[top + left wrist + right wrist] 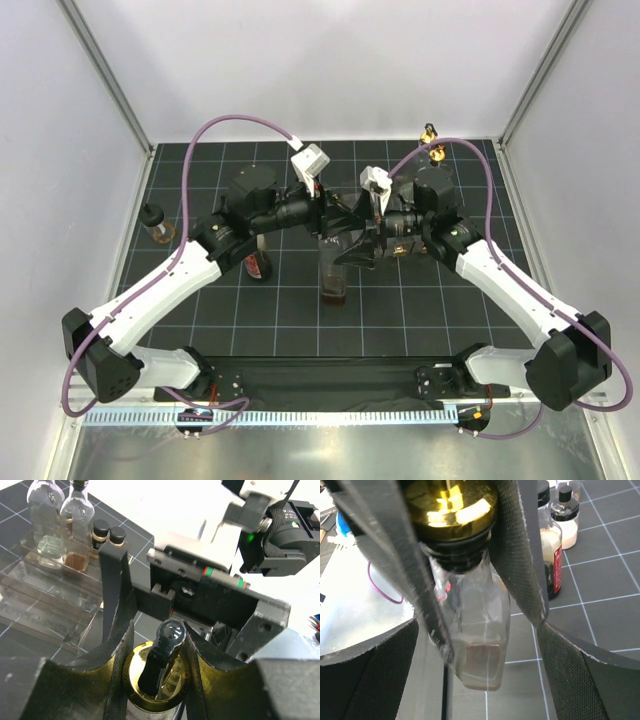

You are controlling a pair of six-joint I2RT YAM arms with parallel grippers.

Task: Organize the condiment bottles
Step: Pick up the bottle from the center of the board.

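A tall clear bottle (333, 278) with a gold pourer top (159, 672) and a little brown liquid at its bottom (481, 662) hangs upright at the table's middle. My left gripper (157, 665) is shut on its gold top; its fingers (516, 545) also show in the right wrist view. My right gripper (479, 626) is open, its jaws wide apart on either side of the bottle without touching it. In the top view the left gripper (338, 222) and the right gripper (362, 248) meet over the bottle. The bottle's base does not touch the mat.
A clear divided rack (47, 605) holds two clear bottles (77, 525) and two small black-capped bottles (109, 536). A dark red sauce bottle (258, 262) stands under the left arm. A small bottle (155, 225) is at far left, and a gold-topped one (432, 142) at the back right.
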